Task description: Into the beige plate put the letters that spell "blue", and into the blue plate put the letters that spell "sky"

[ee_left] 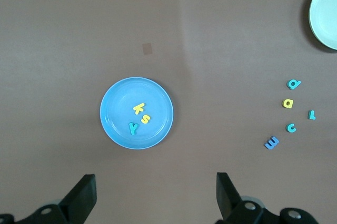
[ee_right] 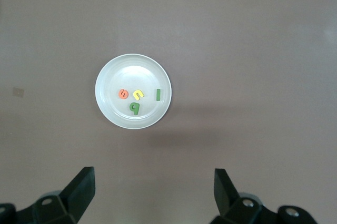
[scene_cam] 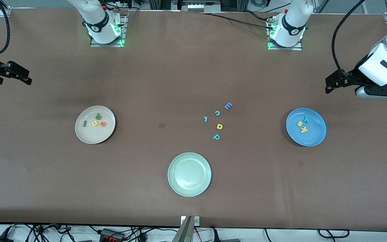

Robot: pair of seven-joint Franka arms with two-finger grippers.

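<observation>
The beige plate (scene_cam: 89, 137) lies toward the right arm's end of the table. It holds the green "b" (scene_cam: 98, 116), dark green "l" (scene_cam: 85, 123), yellow "u" (scene_cam: 94, 123) and orange "e" (scene_cam: 103, 124). The blue plate (scene_cam: 316, 134) lies toward the left arm's end, with the teal "y" (scene_cam: 306, 118), yellow "s" (scene_cam: 300, 123) and yellow "k" (scene_cam: 303, 130) in it. My left gripper (scene_cam: 328, 86) (ee_left: 155, 195) hangs open and empty high over the table by the blue plate (ee_left: 158, 129). My right gripper (scene_cam: 29, 77) (ee_right: 152, 192) hangs open and empty by the beige plate (ee_right: 105, 103).
Loose letters lie mid-table between the plates: a blue "E" (scene_cam: 228, 106), teal "c" (scene_cam: 217, 113), small teal hook (scene_cam: 206, 119), yellow "a" (scene_cam: 219, 126) and teal "p" (scene_cam: 216, 136). An empty pale green plate (scene_cam: 189, 174) sits nearer the front camera.
</observation>
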